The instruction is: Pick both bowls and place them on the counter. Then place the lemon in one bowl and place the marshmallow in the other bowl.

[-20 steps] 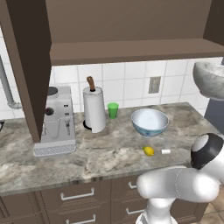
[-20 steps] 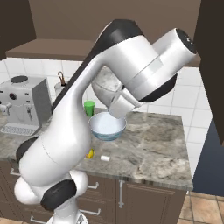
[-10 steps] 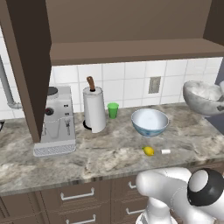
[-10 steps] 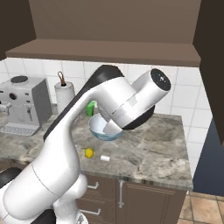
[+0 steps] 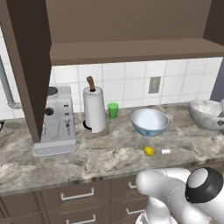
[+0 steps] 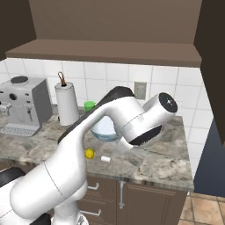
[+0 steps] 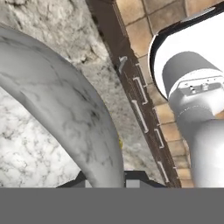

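While the gripper (image 7: 105, 178) was clamped tight on the rim of the marbled bowl (image 5: 206, 114), that bowl hung low over the right end of the counter (image 5: 87, 157), apparently on its way to be set down there. It was carried tilted, mouth turned up and slightly rightward. The patterned bowl (image 5: 150, 122) stood upright mid-counter, with the lemon (image 5: 148, 151) and marshmallow (image 5: 166, 151) just in front, the lemon's long axis roughly along the counter edge

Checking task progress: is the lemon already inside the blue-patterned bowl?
No, the lemon lies on the counter in front of the blue-patterned bowl, beside the marshmallow.
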Robot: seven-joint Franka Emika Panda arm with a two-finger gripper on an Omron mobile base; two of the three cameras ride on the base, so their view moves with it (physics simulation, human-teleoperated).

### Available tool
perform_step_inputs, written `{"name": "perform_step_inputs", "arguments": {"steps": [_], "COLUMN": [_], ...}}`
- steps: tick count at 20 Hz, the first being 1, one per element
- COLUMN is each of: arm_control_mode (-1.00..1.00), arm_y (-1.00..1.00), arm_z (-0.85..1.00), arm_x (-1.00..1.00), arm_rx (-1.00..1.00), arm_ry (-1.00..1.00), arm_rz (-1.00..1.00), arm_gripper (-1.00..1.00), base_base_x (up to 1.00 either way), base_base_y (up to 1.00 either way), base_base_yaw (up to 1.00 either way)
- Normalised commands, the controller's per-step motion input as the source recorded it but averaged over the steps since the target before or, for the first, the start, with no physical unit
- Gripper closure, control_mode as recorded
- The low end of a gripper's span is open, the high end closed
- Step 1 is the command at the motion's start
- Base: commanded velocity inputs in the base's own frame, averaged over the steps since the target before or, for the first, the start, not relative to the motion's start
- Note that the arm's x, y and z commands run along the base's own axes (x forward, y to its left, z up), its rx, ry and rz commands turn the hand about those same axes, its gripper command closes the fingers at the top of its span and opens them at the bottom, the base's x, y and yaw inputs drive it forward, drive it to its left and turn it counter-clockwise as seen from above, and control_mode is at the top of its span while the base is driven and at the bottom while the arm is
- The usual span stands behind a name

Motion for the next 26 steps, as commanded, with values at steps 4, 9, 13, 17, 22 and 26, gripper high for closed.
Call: {"name": "perform_step_inputs", "arguments": {"steps": [4, 9, 13, 17, 22, 26], "arm_control_mode": [-1.0, -1.0, -1.0, -1.0, -1.0, -1.0], "arm_y": [-0.37, -0.01, -0.13, -0.27, -0.27, -0.23], "arm_z": [-0.54, -0.55, -0.47, -0.43, -0.36, -0.33], "arm_x": [0.23, 0.47, 0.38, 0.34, 0.3, 0.28], "arm_rx": [0.05, 0.04, 0.09, 0.06, 0.01, 0.0], "arm_ry": [0.14, 0.0, 0.0, 0.0, -0.04, -0.04], "arm_rz": [0.11, 0.11, 0.09, 0.05, 0.03, 0.02], "arm_gripper": [1.0, 1.0, 1.0, 1.0, 1.0, 1.0], "base_base_x": [0.0, 0.0, 0.0, 0.0, 0.0, 0.0], "base_base_y": [0.0, 0.0, 0.0, 0.0, 0.0, 0.0], "base_base_yaw": [0.0, 0.0, 0.0, 0.0, 0.0, 0.0]}}
